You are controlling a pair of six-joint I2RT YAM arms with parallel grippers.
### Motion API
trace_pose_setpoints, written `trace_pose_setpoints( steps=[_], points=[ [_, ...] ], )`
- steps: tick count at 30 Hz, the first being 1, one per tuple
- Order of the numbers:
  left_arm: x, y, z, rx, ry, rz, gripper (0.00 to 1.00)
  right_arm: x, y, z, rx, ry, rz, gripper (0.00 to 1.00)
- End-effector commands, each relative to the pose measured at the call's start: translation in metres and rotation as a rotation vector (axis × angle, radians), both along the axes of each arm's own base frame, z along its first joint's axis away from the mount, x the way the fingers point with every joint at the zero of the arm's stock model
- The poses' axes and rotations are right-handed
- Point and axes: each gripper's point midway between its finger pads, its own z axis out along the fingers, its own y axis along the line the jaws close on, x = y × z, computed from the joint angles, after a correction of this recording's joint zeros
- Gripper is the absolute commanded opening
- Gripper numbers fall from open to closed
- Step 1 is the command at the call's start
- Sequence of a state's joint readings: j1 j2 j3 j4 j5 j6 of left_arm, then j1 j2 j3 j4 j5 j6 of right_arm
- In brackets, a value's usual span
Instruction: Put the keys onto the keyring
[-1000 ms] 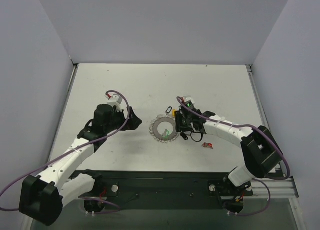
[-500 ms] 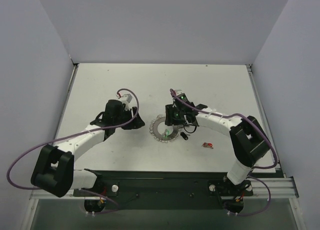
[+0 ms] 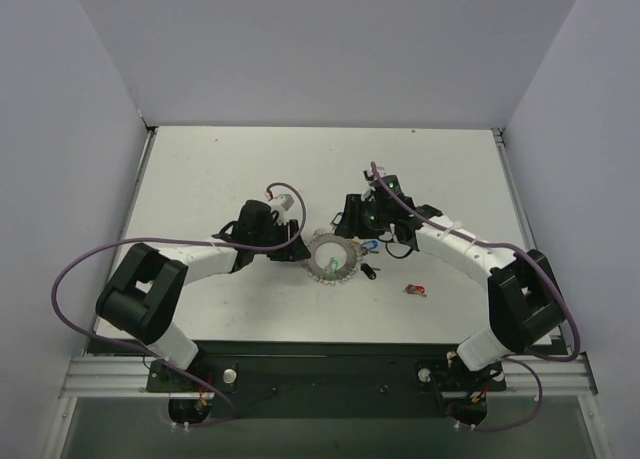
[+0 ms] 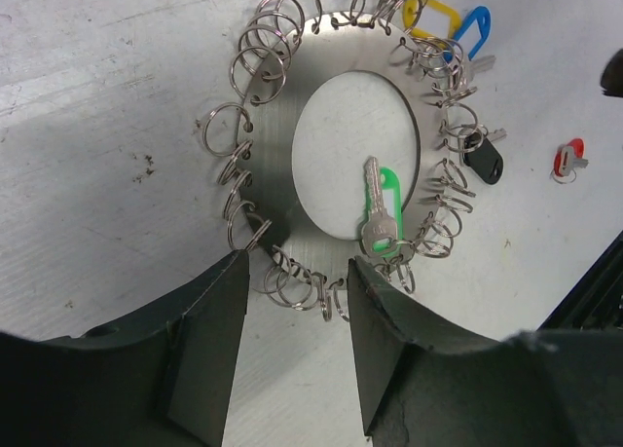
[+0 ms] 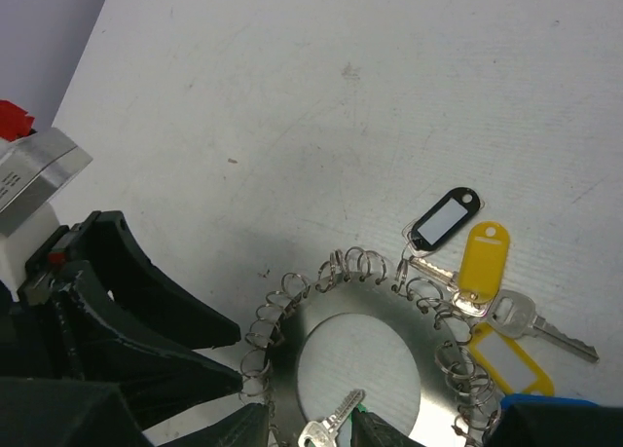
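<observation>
The keyring is a flat silvery ring edged with wire loops, lying mid-table. In the left wrist view its plate takes up the upper middle of the frame, with a green-tagged key lying in its hole. Yellow and blue tags sit at its far rim, with a black key and a red key beyond it. My left gripper is open, its fingers straddling the near rim's loops. My right gripper is open, hovering over the ring and the green key.
A black tag and yellow tags lie against the ring's far right rim. The red key lies alone to the right, the black key closer in. The left gripper shows in the right wrist view.
My left arm has swung right until its open fingers reach the ring's left rim. My right gripper has drawn back from the ring, uncovering the blue tag.
</observation>
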State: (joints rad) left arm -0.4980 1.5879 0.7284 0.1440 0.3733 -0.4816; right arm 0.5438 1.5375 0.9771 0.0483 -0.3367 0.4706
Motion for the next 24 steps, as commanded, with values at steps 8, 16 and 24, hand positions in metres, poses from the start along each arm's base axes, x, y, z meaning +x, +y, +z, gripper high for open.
trace_pose_setpoints(
  steps=[8, 16, 24],
  points=[
    [0.024, -0.008, 0.006, 0.055, -0.106, 0.023, 0.52, -0.013, -0.013, 0.012, 0.016, -0.014, 0.003, 0.39],
    [0.025, -0.005, -0.007, 0.078, -0.094, 0.029, 0.43, -0.013, -0.015, 0.011, 0.009, -0.012, -0.001, 0.39],
    [0.025, -0.007, -0.011, 0.066, -0.094, 0.024, 0.28, -0.014, -0.017, 0.01, 0.003, -0.013, -0.001, 0.39]
  ],
)
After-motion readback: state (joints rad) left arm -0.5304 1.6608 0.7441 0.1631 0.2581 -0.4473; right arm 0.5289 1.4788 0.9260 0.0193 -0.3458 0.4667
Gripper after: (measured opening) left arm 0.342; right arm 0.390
